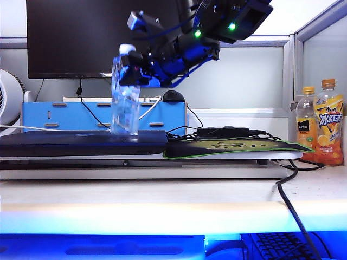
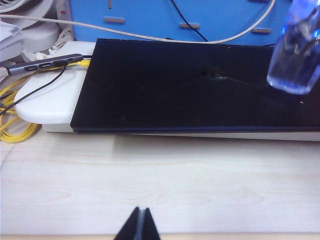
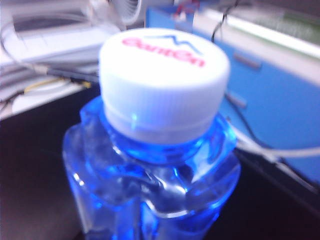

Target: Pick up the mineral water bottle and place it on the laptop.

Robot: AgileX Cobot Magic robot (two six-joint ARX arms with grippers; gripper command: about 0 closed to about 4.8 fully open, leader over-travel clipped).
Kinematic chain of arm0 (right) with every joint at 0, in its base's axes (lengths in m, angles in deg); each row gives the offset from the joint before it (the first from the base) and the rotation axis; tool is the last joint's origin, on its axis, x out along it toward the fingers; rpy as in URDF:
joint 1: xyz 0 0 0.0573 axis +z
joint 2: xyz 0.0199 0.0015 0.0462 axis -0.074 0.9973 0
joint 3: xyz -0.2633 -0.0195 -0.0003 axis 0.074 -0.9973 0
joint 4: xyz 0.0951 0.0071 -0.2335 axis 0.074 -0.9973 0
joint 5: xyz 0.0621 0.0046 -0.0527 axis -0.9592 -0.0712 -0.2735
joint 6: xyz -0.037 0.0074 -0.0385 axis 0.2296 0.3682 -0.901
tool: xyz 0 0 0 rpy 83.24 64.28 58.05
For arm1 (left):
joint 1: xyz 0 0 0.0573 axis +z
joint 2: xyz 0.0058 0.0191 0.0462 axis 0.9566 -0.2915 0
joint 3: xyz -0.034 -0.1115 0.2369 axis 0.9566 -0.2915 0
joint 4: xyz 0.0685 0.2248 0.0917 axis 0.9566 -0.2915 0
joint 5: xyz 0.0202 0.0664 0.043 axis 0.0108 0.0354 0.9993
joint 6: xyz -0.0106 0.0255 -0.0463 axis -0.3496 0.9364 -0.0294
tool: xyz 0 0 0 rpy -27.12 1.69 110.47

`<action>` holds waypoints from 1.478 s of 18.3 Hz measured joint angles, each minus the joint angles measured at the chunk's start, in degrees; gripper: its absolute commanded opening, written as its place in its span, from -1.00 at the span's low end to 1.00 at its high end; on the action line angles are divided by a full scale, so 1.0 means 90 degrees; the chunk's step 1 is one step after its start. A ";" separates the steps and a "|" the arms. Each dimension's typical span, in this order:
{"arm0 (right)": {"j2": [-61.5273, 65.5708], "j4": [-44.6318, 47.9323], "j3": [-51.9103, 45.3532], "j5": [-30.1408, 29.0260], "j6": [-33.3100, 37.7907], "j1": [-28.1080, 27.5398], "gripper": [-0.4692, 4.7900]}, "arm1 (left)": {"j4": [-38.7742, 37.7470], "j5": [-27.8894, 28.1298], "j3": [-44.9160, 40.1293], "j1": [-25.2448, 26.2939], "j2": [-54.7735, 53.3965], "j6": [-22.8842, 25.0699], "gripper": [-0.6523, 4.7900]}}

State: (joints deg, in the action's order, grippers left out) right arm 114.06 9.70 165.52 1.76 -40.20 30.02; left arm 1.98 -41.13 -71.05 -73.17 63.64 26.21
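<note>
Over laptop [image 1: 81, 142] rt edge, right gripper [image 1: 135, 73] holds mineral water bottle [image 1: 125, 103]; left gripper [image 2: 138, 226] closed.

1. The right arm [image 1: 217, 21] is seen in the exterior view as a black body with blue parts near the wrist.
2. Two small green lights [image 1: 231, 26] are shown on its dark housing.
3. The right gripper [image 1: 133, 70] is made of black and blue parts.
4. The left gripper [image 2: 139, 226] is seen as two thin black fingertips pressed together.
</note>
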 measured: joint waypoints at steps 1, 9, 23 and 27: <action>0.0015 -0.0002 0.0000 -0.0010 0.0000 -0.0002 -0.81 | 0.0000 -0.0002 0.0000 0.0000 0.0000 0.0000 -0.77; -0.0005 0.0444 0.0041 -0.0053 -0.0002 0.0000 1.00 | 0.0000 -0.0002 0.0000 0.0000 0.0000 0.0000 -0.77; -0.3672 -0.0869 0.0029 0.1253 -0.0512 -0.0085 0.60 | 0.0000 -0.0002 0.0000 0.0000 0.0000 0.0000 -0.77; -0.5411 -0.1790 0.0029 0.1761 -0.0515 -0.0085 -0.64 | 0.0000 -0.0002 0.0000 0.0000 0.0000 0.0000 -0.77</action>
State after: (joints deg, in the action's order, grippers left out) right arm 65.37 -6.41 165.78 17.60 -44.83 29.25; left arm 1.98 -41.15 -71.05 -73.17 63.64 26.21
